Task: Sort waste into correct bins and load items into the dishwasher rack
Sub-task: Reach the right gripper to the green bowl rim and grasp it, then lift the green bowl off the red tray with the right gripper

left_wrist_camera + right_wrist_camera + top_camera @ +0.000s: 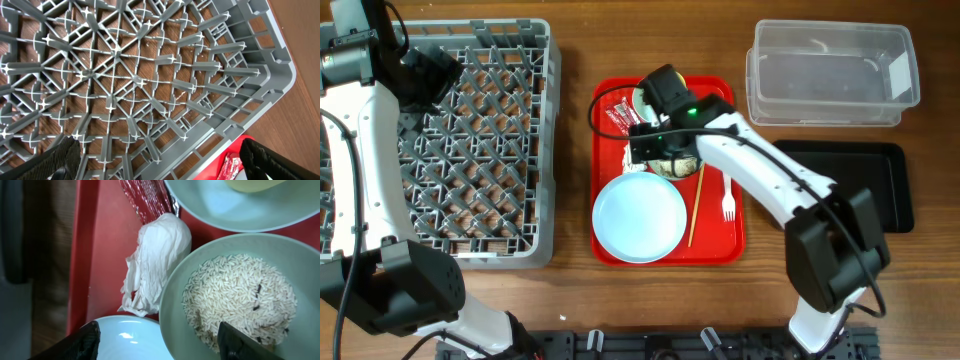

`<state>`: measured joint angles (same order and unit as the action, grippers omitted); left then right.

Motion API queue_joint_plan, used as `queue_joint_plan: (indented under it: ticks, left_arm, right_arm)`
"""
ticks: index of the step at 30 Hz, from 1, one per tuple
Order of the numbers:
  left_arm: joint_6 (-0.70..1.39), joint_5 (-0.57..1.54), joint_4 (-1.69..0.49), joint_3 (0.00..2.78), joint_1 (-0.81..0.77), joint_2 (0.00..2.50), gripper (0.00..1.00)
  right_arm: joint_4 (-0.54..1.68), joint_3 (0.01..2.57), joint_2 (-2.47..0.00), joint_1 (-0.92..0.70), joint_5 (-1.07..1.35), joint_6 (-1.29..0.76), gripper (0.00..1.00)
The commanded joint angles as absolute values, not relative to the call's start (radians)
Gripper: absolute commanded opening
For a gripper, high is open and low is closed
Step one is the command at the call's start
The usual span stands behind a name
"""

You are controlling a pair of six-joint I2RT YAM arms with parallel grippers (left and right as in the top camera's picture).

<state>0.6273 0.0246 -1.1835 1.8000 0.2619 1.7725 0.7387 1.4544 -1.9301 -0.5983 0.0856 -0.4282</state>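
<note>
My right gripper (pixel 157 345) is open and straddles the near rim of the mint-green bowl (pixel 200 295). One finger is over the rice-like scraps (pixel 240 292) inside it, the other over the pale blue plate (pixel 130 340). A crumpled white napkin (pixel 157 260) lies against the bowl, with the red wrapper (pixel 147 197) behind it. The light blue bowl (pixel 220 207) holds the yellow cup (pixel 250 184). Chopstick (pixel 696 205) and fork (pixel 728 200) lie on the red tray's right side. My left gripper (pixel 165 165) hangs open and empty over the grey rack (pixel 150 75).
The red serving tray (pixel 720 245) sits mid-table between the rack (pixel 470 150) and the bins. The clear tub (pixel 830 75) stands at the back right, with the black tray (pixel 885 185) in front of it. The rack's corner stands clear of the red tray (pixel 215 162).
</note>
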Motion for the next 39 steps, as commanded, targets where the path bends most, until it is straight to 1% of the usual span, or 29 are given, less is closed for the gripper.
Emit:
queue_joint_plan:
  ticks: [1,3,5,9,13,20,23,25,31,32,33,34,35,39]
  left_arm:
    - [0.636,0.017,-1.184,1.806,0.265,1.766,1.0]
    - [0.636,0.017,-1.184,1.806,0.265,1.766,1.0]
    - [0.636,0.017,-1.184,1.806,0.265,1.766,1.0]
    - [0.636,0.017,-1.184,1.806,0.265,1.766,1.0]
    - [0.636,0.017,-1.184,1.806,0.265,1.766,1.0]
    - [0.636,0.017,-1.184,1.806,0.265,1.766,1.0]
    - [0.636,0.017,-1.184,1.806,0.265,1.766,1.0]
    - [0.636,0.017,-1.184,1.806,0.265,1.766,1.0]
    - [0.636,0.017,-1.184,1.806,0.265,1.766,1.0]
    - [0.636,0.017,-1.184,1.806,0.265,1.766,1.0]
    - [0.636,0.017,-1.184,1.806,0.265,1.766,1.0]
    - [0.636,0.017,-1.184,1.806,0.265,1.766,1.0]
    - [0.636,0.017,-1.184,1.806,0.265,1.766,1.0]
    - [0.636,0.017,-1.184,1.806,0.265,1.766,1.0]
  right_arm:
    - [0.737,1.472,-1.968,-0.657,-0.075,-0.449,0.76]
    - [0.744,1.471,-1.977,-0.675,-0.124,-0.461,0.72]
    - [0.749,1.467,-1.995,-0.684,-0.147,-0.481,0.65]
    - [0.749,1.466,-2.032,-0.685,-0.163,-0.471,0.49]
    - [0.751,1.466,-2.036,-0.688,-0.196,-0.471,0.39]
    - [0.701,1.436,-2.041,-0.693,-0.196,-0.467,0.38]
    - [0.695,1.426,-2.041,-0.696,-0.196,-0.47,0.3]
    - [0.695,1.426,-2.04,-0.696,-0.196,-0.454,0.27]
    - [0.69,1.408,-2.041,-0.697,-0.196,-0.418,0.26]
    - [0.69,1.404,-2.041,-0.697,-0.196,-0.419,0.24]
    - [0.691,1.403,-2.041,-0.697,-0.196,-0.418,0.18]
    - [0.693,1.402,-2.041,-0.697,-0.196,-0.418,0.09]
    - [0.696,1.402,-2.041,-0.697,-0.196,-0.418,0.04]
    - [0.694,1.405,-2.038,-0.697,-0.198,-0.418,0.04]
